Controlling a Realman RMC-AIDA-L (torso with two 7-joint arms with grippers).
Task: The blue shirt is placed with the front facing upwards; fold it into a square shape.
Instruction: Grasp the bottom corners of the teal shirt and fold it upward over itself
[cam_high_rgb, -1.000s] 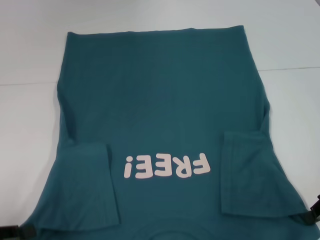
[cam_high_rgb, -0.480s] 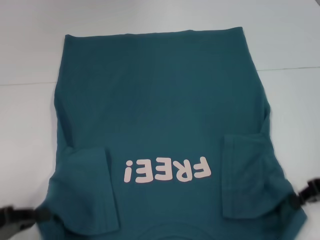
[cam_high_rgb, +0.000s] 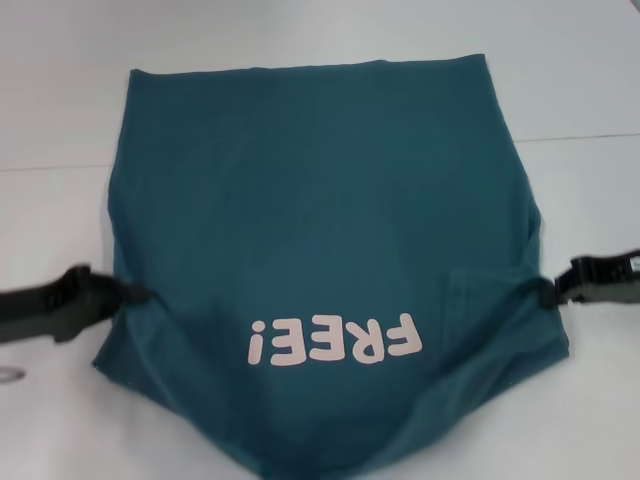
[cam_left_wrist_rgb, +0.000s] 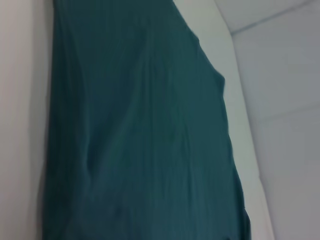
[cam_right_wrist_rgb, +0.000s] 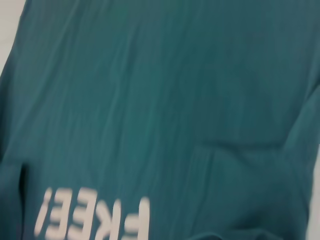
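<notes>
The blue shirt (cam_high_rgb: 320, 200) lies on the white table with its pale "FREE!" lettering (cam_high_rgb: 333, 342) upside down towards me. My left gripper (cam_high_rgb: 138, 295) is shut on the shirt's left edge. At the same height my right gripper (cam_high_rgb: 548, 294) pinches the right edge. Between the two, the near part of the cloth sags into a V towards the bottom edge of the head view. A folded sleeve flap (cam_high_rgb: 490, 290) shows beside the right gripper. The left wrist view shows teal cloth (cam_left_wrist_rgb: 140, 140) with white table on both sides. The right wrist view shows cloth and the lettering (cam_right_wrist_rgb: 95, 220).
The white table (cam_high_rgb: 60, 110) spreads around the shirt, with a seam line (cam_high_rgb: 590, 136) running across it at the right. A small ring-like thing (cam_high_rgb: 8, 374) lies at the left edge, near my left arm.
Both grippers have come in from the near corners and moved away from me along the shirt's sides, carrying the near part with them. The left sleeve flap no longer shows.
</notes>
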